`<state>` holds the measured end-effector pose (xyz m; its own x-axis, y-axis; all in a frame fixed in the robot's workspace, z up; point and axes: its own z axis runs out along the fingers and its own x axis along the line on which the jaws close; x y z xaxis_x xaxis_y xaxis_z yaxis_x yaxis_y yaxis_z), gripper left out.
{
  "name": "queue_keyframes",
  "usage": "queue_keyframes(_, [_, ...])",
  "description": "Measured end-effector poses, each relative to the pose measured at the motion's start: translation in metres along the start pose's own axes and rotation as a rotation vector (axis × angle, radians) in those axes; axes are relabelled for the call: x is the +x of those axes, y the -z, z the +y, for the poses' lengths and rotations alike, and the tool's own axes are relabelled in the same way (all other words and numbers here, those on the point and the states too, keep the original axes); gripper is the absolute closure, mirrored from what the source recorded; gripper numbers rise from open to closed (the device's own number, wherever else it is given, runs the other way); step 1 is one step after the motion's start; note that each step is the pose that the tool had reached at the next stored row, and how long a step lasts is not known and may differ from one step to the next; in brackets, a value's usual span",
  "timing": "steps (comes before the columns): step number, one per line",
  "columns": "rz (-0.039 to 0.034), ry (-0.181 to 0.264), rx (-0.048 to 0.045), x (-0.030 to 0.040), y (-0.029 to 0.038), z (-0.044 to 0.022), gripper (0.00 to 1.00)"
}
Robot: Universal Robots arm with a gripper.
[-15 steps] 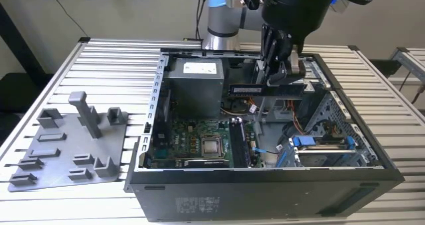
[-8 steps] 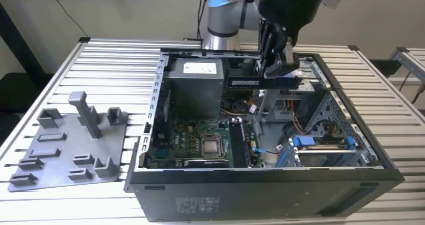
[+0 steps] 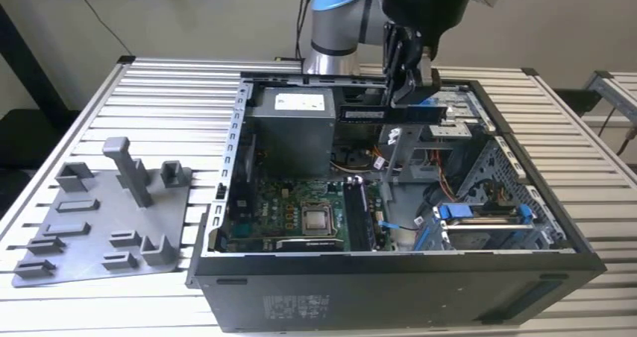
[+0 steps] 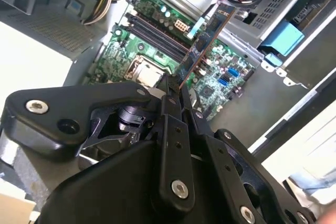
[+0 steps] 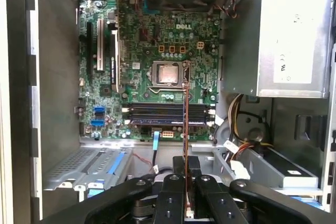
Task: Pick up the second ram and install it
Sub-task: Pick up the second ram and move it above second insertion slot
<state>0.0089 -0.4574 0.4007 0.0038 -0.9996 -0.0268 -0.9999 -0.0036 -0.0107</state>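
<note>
An open computer case (image 3: pixel 398 277) lies on a slatted table (image 3: pixel 159 83). A grey plate (image 3: pixel 100 218) with upright posts sits beside it at the exterior view's left. Inside the case you have a green board (image 3: pixel 289 203) with a square silver processor (image 3: pixel 318 219) near its middle. There is also a grey power supply (image 3: pixel 289 128), a drive cage (image 3: pixel 478 218) with blue latches, and loose cables (image 5: pixel 239 114) beside the power supply. In the first wrist view, dark slots (image 5: pixel 168 114) run across the board just beside the processor. You cannot tell whether any slot is filled.

Your gripper (image 3: pixel 410 91) hangs above the case, between the power supply and the drive cage. Its fingers are closed tight on the ram (image 3: pixel 393 114). The ram stands on edge, well clear of the board. Its long axis is level and runs left to right across the exterior view. In the first wrist view it appears edge-on as a thin line that crosses the slots rather than lying along them.
</note>
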Motion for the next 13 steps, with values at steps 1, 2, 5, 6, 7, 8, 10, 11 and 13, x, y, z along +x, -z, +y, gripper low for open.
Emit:
queue_keyframes(1, [0.0001,0.0,0.0,-0.0023,-0.0002,0.0001,0.86])
queue_keyframes(2, [-0.0001,0.0,0.0001,-0.0052,-0.0004,0.0002,0.86])
queue_keyframes(5, [0.0001,0.0,0.0,-0.0145,-0.001,0.0009,0.86])
queue_keyframes(6, [0.0001,0.0,0.0,-0.0174,-0.0012,0.0011,0.86])
queue_keyframes(7, [-0.0001,0.0,0.0,-0.0205,-0.0015,0.0014,0.86])
queue_keyframes(8, [0.0001,0.0,0.0,-0.0239,-0.0017,0.0016,0.86])
queue_keyframes(10, [0.0,0.0,0.0001,-0.029,-0.002,0.0019,0.86])
queue_keyframes(11, [0.0001,0.0,0.0,-0.0306,-0.0021,0.0019,0.86])
queue_keyframes(13, [0.0,0.0,0.0,-0.0311,-0.0021,0.0019,0.86])
